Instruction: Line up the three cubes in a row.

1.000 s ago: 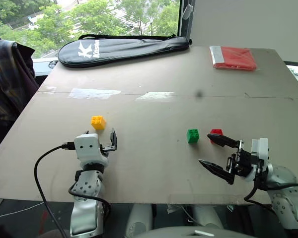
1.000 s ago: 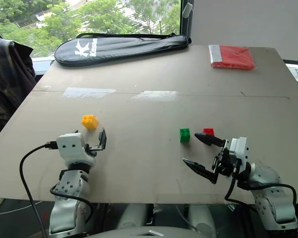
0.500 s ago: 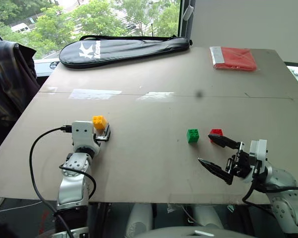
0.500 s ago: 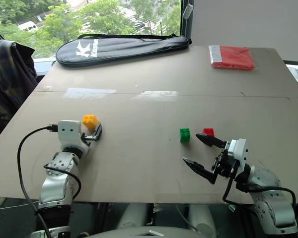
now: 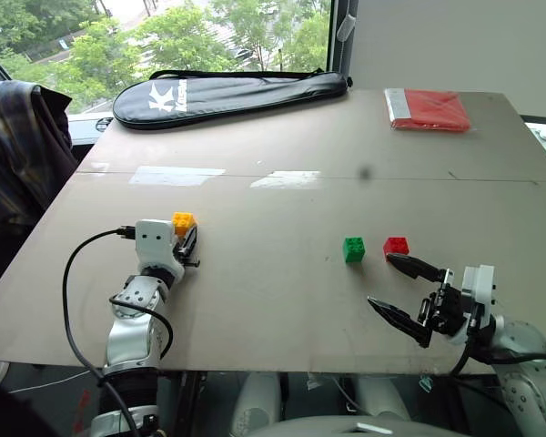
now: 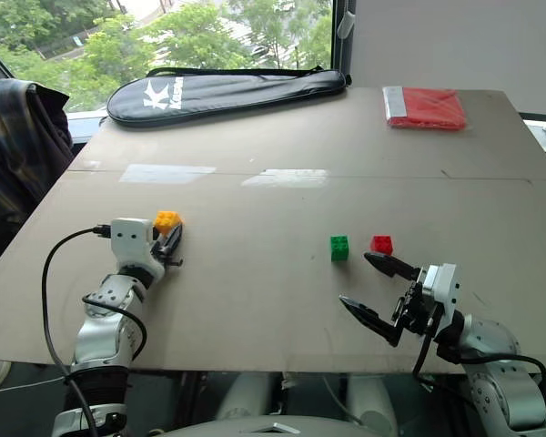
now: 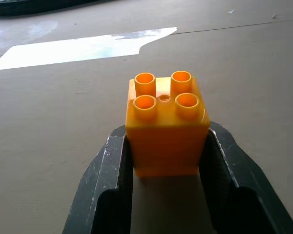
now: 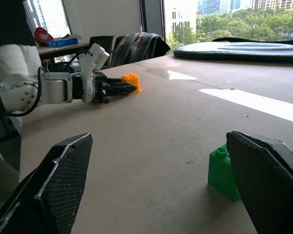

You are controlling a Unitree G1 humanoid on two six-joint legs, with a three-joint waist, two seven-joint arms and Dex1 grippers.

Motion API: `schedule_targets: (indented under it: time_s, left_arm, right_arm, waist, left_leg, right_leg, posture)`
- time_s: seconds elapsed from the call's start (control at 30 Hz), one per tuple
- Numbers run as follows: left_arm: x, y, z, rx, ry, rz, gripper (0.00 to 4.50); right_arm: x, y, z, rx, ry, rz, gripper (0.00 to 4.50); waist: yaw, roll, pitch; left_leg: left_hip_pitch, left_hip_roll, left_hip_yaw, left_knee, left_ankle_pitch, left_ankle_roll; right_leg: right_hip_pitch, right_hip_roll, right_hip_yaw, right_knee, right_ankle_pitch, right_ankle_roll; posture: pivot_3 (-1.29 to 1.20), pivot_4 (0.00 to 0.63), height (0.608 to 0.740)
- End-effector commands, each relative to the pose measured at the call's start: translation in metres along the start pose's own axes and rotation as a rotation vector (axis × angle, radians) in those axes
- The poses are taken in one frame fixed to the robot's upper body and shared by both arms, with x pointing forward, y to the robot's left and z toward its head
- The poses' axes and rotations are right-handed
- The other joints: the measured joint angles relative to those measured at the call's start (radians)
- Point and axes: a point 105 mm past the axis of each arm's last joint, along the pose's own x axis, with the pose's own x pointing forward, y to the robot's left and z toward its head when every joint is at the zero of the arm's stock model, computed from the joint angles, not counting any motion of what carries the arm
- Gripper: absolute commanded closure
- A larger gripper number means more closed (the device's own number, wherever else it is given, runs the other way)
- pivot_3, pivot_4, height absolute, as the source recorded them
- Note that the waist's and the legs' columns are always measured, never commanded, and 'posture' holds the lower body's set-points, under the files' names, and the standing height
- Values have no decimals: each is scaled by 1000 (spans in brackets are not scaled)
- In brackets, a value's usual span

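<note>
Bricks sit in two groups on the brown tabletop (image 5: pixel 282 137). Taking the green brick (image 5: pixel 353 248) as the landmark: it stands upright near the middle of the near half of the tabletop, studs up, with no clear long axis. The red brick (image 5: pixel 396 245) stands just beside it on the robot's right, apart from it by a narrow gap, also studs up. The yellow brick (image 5: pixel 183 221) is well apart from the green brick, off to the robot's left and about level with it. It too stands studs up, four studs showing in the left wrist view, one flat face turned squarely toward that wrist.

The left end effector (image 5: pixel 187 244) is clamped on the yellow brick, its two black fingers (image 7: pixel 110 170) pressed against opposite side faces, pointing level across the tabletop. The right end effector (image 5: pixel 402 289) is spread wide and holds nothing; it hovers nearer the robot than the green and red bricks, one fingertip close to the red brick but not touching.

Between the yellow and green bricks lies bare tabletop. Far beyond the green brick lie a black racket bag (image 5: pixel 227 91) and a flat red packet (image 5: pixel 428 107).
</note>
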Motion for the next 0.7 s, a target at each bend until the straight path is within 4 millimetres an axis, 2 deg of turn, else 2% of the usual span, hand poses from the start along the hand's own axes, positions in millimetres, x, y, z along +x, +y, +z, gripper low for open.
schedule_targets:
  time_s: [0.03,0.1,0.2,0.33,0.53,0.7]
  left_arm:
    - [12,-61,23,12,-91,-424,3237]
    - [12,-84,27,53,-101,-624,3237]
    - [13,-100,27,99,-101,-780,3237]
    - [26,-132,23,267,-64,-1058,3237]
    - [40,-146,23,359,-42,-1218,3237]
    - [47,-150,22,377,-24,-1256,3237]
  right_arm:
    - [-3,0,13,-60,-29,-15,0]
    - [-6,0,11,-57,-18,-28,0]
    - [-9,-1,8,-58,-6,-43,0]
    - [-17,-2,4,-67,16,-85,0]
    - [-23,1,2,-71,15,-133,0]
    - [-26,6,0,-72,14,-163,0]
  waist:
    - [1,-1,0]
    - [-4,-2,1]
    - [-9,-2,1]
    - [1,-3,2]
    - [-7,-5,3]
    - [-7,-6,4]
  left_leg:
    - [-2,0,0,0,0,0]
    - [-6,-1,0,0,0,0]
    - [-9,-2,2,0,0,1]
    - [-9,-1,3,-2,0,1]
    - [-11,-2,3,-1,0,1]
    - [-11,-2,3,-1,0,1]
  right_leg:
    - [-1,-1,0,-1,0,0]
    - [-5,-1,0,-2,1,-2]
    - [-8,1,1,-2,3,-4]
    - [-9,5,0,-2,2,-4]
    - [-8,4,0,-3,1,-1]
    - [-9,4,0,-3,1,-1]
  posture:
    - [0,150,708]
    - [0,150,708]
    - [0,150,708]
    - [0,150,708]
    - [0,150,708]
    - [0,150,708]
